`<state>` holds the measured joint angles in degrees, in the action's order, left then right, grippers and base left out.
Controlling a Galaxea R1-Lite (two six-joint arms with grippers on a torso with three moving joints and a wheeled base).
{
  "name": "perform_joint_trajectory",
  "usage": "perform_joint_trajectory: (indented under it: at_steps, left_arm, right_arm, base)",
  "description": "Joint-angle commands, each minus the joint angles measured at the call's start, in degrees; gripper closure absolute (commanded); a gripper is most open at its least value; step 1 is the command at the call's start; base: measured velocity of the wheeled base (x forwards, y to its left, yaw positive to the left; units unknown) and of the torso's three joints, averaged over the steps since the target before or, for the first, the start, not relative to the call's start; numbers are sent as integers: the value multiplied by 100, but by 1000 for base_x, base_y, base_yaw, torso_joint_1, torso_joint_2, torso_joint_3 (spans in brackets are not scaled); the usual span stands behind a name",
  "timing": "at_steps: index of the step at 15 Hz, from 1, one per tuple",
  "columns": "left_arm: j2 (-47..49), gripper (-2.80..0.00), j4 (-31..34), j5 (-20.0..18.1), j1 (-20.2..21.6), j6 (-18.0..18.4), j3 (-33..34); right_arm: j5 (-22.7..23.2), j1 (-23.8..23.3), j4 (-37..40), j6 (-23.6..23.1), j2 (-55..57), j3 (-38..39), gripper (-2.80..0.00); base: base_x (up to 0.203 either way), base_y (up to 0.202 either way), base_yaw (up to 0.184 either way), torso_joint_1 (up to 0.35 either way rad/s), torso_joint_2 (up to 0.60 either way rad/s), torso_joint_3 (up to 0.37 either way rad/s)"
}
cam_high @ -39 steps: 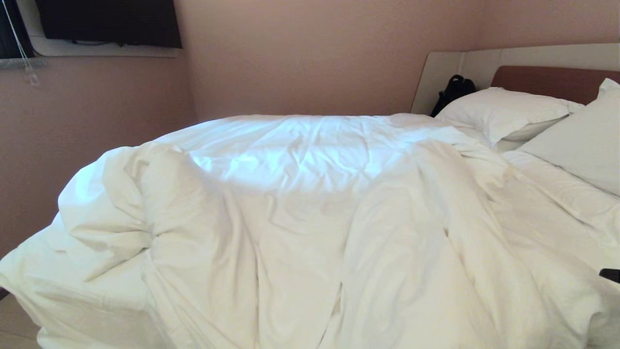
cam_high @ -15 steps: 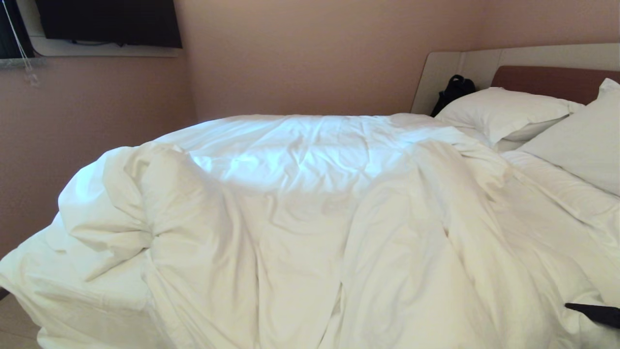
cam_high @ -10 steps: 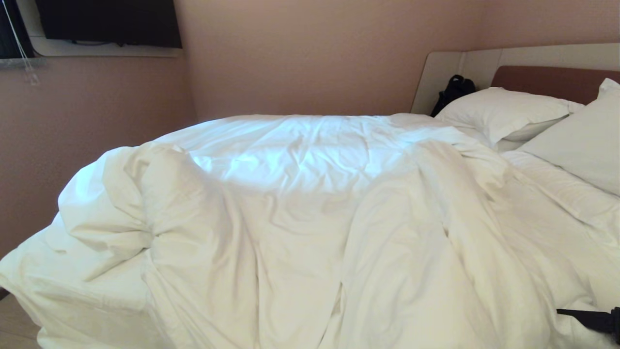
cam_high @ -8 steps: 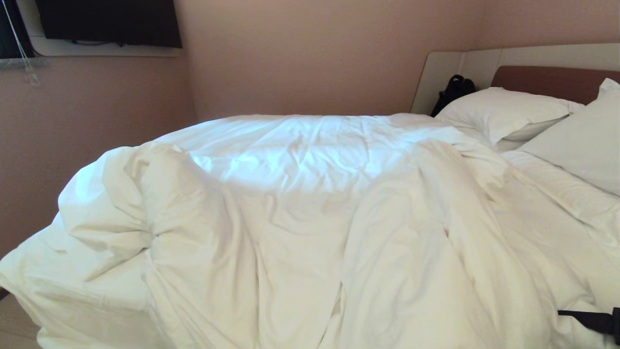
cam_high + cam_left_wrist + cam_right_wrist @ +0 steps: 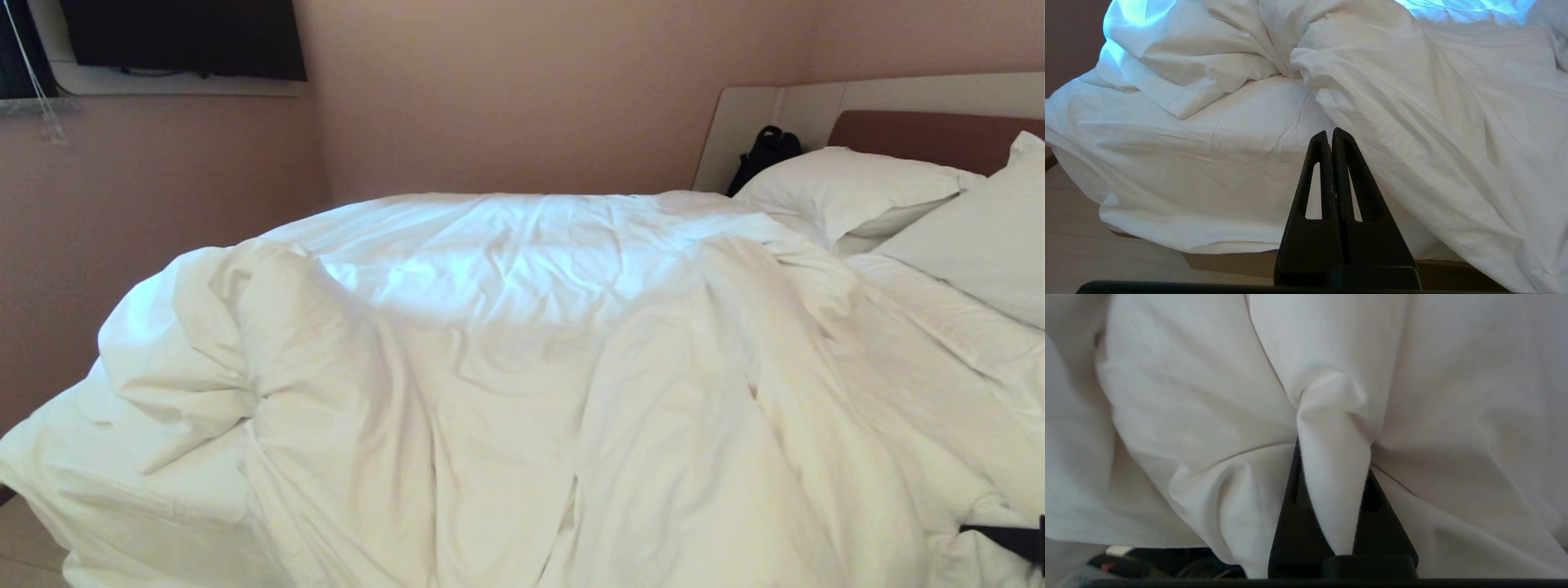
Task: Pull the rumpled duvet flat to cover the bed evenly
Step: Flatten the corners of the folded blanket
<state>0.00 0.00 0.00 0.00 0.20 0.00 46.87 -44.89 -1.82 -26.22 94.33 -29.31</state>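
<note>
bed (image 5: 147,506): I see its near left corner lying bare.
duvet (image 5: 522,384): bunched mid-bed; one-sided pulling may skew it.
right claw (image 5: 1333,457): clamped on a thin fold; cover could slip free.
left claw (image 5: 1329,136): closed, empty, parked.

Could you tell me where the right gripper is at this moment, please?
The right gripper is at the head view's bottom right corner, at the near right edge of the bed, shut on a fold of the duvet.
</note>
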Motion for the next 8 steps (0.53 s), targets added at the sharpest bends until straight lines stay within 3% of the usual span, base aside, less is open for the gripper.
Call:
perform_joint_trajectory:
  at_steps: [1, 4, 8]
  left_arm:
    - [0, 0, 0, 0, 0, -2, 0]
    - [0, 0, 0, 0, 0, -2, 0]
    - [0, 0, 0, 0, 0, -2, 0]
  right_arm:
    - [106, -393, -22, 368, -462, -106, 0]
    - [561, -1070, -21, 1410, -789, -638, 0]
    - [535, -1651, 86, 2666, -1097, -1674, 0]
  base:
    - [0, 0, 0, 0, 0, 0]
    - [0, 0, 0, 0, 0, 0]
    - [0, 0, 0, 0, 0, 0]
